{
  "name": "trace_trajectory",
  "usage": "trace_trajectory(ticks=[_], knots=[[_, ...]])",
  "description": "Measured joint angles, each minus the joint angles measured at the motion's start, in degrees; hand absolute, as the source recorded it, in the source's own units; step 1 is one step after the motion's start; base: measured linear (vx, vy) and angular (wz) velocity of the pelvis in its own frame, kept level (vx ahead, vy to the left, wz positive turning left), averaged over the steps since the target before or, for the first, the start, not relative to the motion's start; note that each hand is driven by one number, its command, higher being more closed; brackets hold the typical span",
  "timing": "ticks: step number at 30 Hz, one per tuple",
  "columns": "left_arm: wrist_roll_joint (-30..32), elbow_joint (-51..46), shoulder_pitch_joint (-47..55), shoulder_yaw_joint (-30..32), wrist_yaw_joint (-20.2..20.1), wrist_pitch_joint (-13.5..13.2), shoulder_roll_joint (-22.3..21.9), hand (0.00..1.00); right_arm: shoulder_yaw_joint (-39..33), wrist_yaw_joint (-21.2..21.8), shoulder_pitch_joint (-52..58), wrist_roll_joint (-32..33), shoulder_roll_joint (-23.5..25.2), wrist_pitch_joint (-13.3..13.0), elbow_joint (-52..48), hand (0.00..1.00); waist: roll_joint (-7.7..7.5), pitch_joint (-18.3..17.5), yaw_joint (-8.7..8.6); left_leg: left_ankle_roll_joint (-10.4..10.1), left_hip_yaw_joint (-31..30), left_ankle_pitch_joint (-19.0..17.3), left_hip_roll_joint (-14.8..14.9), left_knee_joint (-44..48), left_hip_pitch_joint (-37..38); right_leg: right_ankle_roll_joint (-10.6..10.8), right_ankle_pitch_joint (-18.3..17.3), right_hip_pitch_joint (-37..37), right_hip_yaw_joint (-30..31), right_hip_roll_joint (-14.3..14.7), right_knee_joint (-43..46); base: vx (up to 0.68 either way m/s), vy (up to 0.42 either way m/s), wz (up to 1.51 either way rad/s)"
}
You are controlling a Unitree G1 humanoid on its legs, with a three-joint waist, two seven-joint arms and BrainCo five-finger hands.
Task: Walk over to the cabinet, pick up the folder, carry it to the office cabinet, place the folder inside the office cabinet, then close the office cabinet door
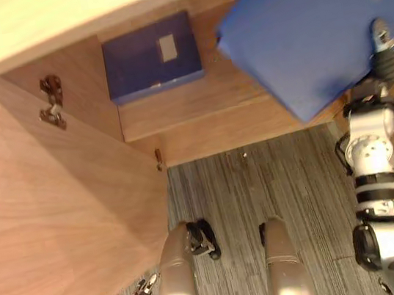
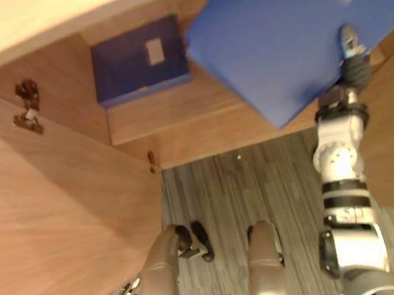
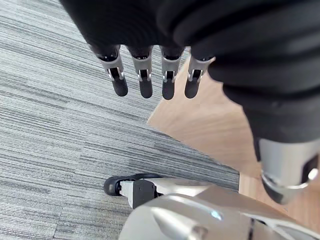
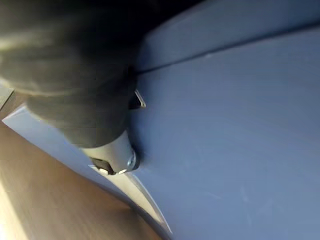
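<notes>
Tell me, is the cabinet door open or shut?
Open: the door stands swung out at the robot's left, its hinges exposed, and a blue folder lying inside is visible.

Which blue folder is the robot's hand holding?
The tilted blue folder at the right hand; the other folder lies flat on the cabinet shelf.

Grey carpet; dark-blue box file

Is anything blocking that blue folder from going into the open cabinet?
Nothing visible: the folder in the right hand hangs over bare shelf; the door is open, a second folder lies aside.
</notes>
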Motion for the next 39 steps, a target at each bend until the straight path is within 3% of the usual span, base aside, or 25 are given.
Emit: trace_trajectory(ticks=[4,7,12,14,21,23,27,33,36,37,39], knots=[[-2.3,-1.6,-0.1,-1.7,2.8,0.1,-0.1,0.0,-3.0,-7.9,-12.1,7.1,0.0,-5.0,2.5,1.0,0.11,1.2,0.81,0.2,-0.8,0.1,0.3,2.5,-5.1,0.2,-0.1,-4.6,-0.1,0.1,2.5,-0.06,0.054,0.11],[-3.3,-2.5,-0.1,-2.6,4.3,0.2,-0.1,0.0,-6.4,-11.8,-20.0,7.8,-0.7,-8.0,7.1,1.0,0.3,2.7,0.87,0.3,-2.1,0.2,0.2,4.1,-8.2,0.5,-0.4,-6.8,-0.9,0.0,4.2,-0.07,0.038,0.17],[-3.5,-3.7,-0.4,-4.1,6.1,0.3,-0.3,0.0,-7.4,-15.7,-30.1,9.8,-2.4,-8.7,13.3,1.0,1.28,4.4,1.21,0.5,-3.3,0.4,-0.6,6.6,-12.3,0.6,-1.9,-10.5,-1.3,-0.8,8.1,-0.06,0.02,0.21],[-3.5,-3.9,-0.5,-4.3,6.7,0.3,-0.4,0.0,-7.4,-16.7,-32.7,10.0,-2.6,-7.9,15.7,1.0,1.33,4.4,1.42,0.2,-3.6,0.6,-1.3,6.7,-13.1,0.3,-2.4,-11.4,-1.3,-1.3,9.2,-0.06,0.007,0.2],[-3.5,-4.8,-0.7,-4.4,7.3,0.3,-1.1,0.0,-7.2,-17.9,-38.2,10.1,-3.7,-0.8,26.1,1.0,2.01,4.4,2.05,-0.8,-5.9,1.8,-2.2,7.0,-16.1,-1.0,-3.7,-13.7,-3.4,-2.1,11.5,-0.05,0.0,0.19],[-3.4,-5.3,-0.7,-4.4,7.4,0.4,-1.6,0.0,-6.8,-17.9,-40.0,9.6,-5.1,1.6,28.7,1.0,2.85,4.4,2.48,-0.9,-6.6,2.1,-2.4,7.5,-17.3,-1.2,-4.2,-14.4,-3.8,-2.1,12.5,-0.04,0.001,0.22],[-3.4,-6.3,-0.7,-4.5,7.5,0.8,-1.9,0.0,-6.8,-17.8,-41.7,9.4,-8.2,5.0,32.2,1.0,3.13,4.3,2.89,-1.3,-7.5,2.9,-3.4,8.0,-19.3,-1.9,-5.3,-16.4,-4.3,-3.1,14.8,-0.07,0.011,0.24],[-3.4,-6.5,-0.7,-4.5,7.9,1.5,-2.3,0.0,-8.1,-17.9,-42.5,12.1,-10.2,5.4,34.7,1.0,4.11,3.7,3.26,-1.9,-8.5,3.6,-3.9,9.1,-21.8,-2.6,-6.0,-18.6,-4.8,-3.4,17.3,-0.07,0.025,0.13],[-3.3,-6.4,-0.7,-4.5,8.1,2.0,-2.4,0.0,-10.2,-18.4,-42.5,15.9,-10.2,3.4,35.5,1.0,4.47,3.5,3.26,-2.1,-8.7,3.7,-3.8,9.5,-22.1,-2.8,-6.3,-19.0,-4.8,-3.3,17.9,-0.05,0.024,0.02],[-3.2,-6.3,-0.7,-4.5,8.4,2.3,-2.5,0.0,-10.3,-18.4,-42.5,16.6,-10.3,2.6,35.4,0.0,4.78,3.2,3.24,-2.1,-8.8,3.7,-3.8,9.6,-22.5,-2.8,-6.3,-19.4,-5.0,-3.3,18.1,-0.04,0.028,0.02],[-3.2,-6.2,-0.7,-4.5,8.5,2.3,-2.6,0.0,-10.9,-18.3,-42.5,16.6,-10.9,2.1,35.4,0.0,4.88,3.1,3.27,-2.1,-8.8,3.7,-3.8,9.8,-22.8,-2.8,-6.3,-19.7,-5.0,-3.3,18.4,-0.04,0.031,0.03]])
